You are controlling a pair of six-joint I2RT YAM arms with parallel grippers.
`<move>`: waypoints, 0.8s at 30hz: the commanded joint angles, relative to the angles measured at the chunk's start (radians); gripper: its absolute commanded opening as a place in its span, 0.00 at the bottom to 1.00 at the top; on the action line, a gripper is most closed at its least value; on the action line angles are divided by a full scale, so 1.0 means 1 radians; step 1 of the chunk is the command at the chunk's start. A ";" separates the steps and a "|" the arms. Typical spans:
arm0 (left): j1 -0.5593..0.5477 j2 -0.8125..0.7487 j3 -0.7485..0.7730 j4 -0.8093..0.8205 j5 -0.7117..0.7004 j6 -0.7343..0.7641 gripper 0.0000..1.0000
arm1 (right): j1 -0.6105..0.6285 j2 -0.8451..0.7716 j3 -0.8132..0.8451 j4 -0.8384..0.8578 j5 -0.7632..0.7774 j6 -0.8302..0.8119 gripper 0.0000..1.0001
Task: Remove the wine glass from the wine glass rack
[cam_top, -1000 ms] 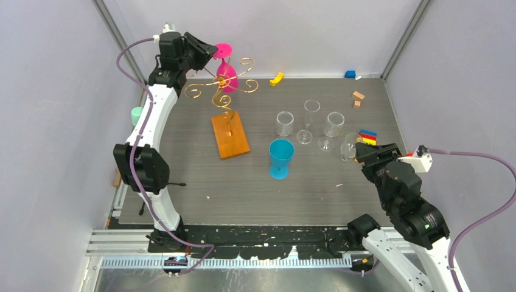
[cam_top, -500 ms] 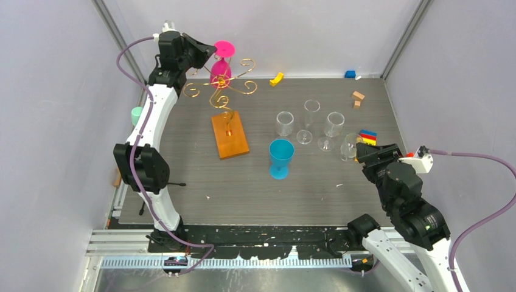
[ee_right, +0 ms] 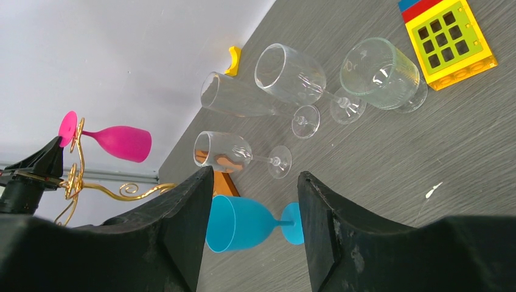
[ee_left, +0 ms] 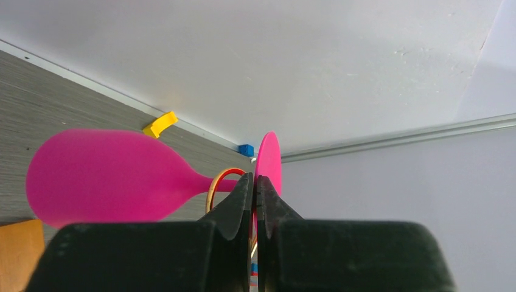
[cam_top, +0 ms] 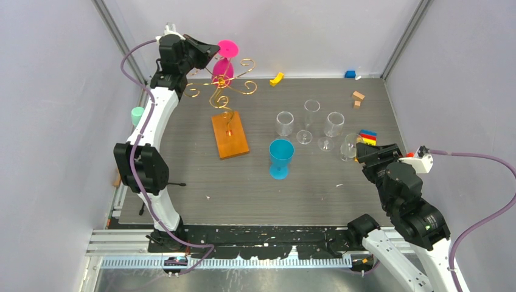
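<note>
Up at upper left of the overhead view, gripping the pink wine glass (cam_top: 222, 71) by its foot with the left jaws, stem inside a gold curl of the rack (cam_top: 230, 137). Mid-removal; next, probably sliding the stem out through the curl's gap. Right jaws apart, idle.

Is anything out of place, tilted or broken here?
Nothing looks broken or spilled. The wine glass rack stands with its orange base turned askew to the edges of the table, and a mint-green object sits beyond its left edge.
</note>
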 commanded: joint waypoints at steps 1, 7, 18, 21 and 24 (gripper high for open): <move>0.006 -0.073 -0.008 0.067 0.043 -0.007 0.00 | -0.001 -0.005 0.000 0.025 0.024 0.002 0.58; 0.011 -0.112 -0.032 0.063 0.056 -0.009 0.00 | -0.001 -0.005 0.001 0.025 0.024 0.003 0.58; 0.027 -0.179 -0.085 0.065 0.066 -0.030 0.00 | -0.001 -0.001 0.000 0.025 0.018 0.010 0.58; 0.032 -0.180 -0.094 0.073 0.074 -0.039 0.00 | -0.001 0.000 0.000 0.025 0.015 0.011 0.58; 0.036 -0.170 -0.097 0.081 0.096 -0.056 0.00 | -0.001 0.000 0.000 0.025 0.012 0.013 0.58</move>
